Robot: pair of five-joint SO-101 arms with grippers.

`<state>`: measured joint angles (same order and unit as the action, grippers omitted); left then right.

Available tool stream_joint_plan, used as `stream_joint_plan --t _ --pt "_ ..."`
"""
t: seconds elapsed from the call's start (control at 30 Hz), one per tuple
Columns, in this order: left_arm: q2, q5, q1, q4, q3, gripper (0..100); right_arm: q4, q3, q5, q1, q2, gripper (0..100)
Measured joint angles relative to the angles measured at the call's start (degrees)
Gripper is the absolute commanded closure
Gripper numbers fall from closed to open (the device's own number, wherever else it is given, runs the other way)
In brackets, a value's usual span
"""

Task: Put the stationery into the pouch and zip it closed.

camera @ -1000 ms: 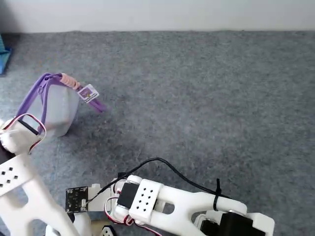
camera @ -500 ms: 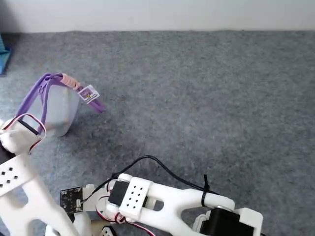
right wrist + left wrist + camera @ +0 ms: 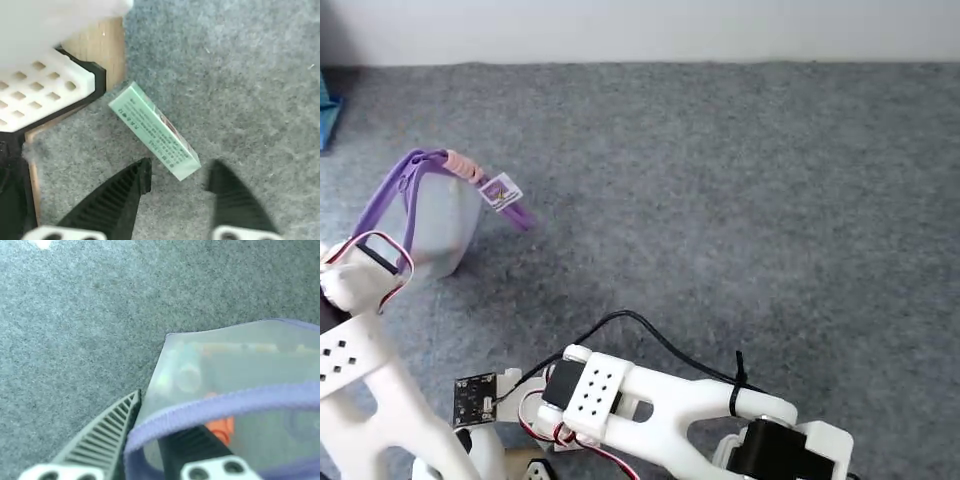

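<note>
From above, the pouch [image 3: 420,215] stands on the grey carpet [image 3: 740,200] at the left, its purple rim up and its mouth open, with a small tag [image 3: 500,190] hanging off the far end. The left arm [image 3: 360,385] rises just beside it, and the right arm [image 3: 660,405] lies low along the near edge, well apart from the pouch. At the left wrist, the left gripper [image 3: 165,415] pinches the pouch's rim, one finger outside the wall and one inside, which holds the mouth open. Through the clear wall an orange item [image 3: 220,427] and a pale item [image 3: 185,372] are already inside. At the right wrist, the right gripper [image 3: 180,177] is about half open over a green box [image 3: 152,130] that lies flat on the carpet near an arm's base [image 3: 45,95]. The near end of the box sits between the fingertips, and neither appears to press it. By my reading the task is partly done. Some stationery is packed, but this box has yet to be grasped, carried and dropped in, and the zip remains undone.
</note>
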<state>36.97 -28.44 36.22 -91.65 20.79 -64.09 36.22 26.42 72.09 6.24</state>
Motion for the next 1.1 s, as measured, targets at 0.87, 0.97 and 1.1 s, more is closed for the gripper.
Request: stream_joint_plan --t 0.87,0.97,1.1 --pt "0.0 0.0 0.0 0.0 0.0 99 -5.1 -8.5 -19.4 -4.0 -1.0 93.9" --pt "0.0 0.0 0.0 0.0 0.0 99 -8.0 -14.1 -27.8 -4.0 -5.8 86.4" --pt "0.0 0.0 0.0 0.0 0.0 99 -13.7 -23.6 -41.1 -4.0 -12.8 81.4"
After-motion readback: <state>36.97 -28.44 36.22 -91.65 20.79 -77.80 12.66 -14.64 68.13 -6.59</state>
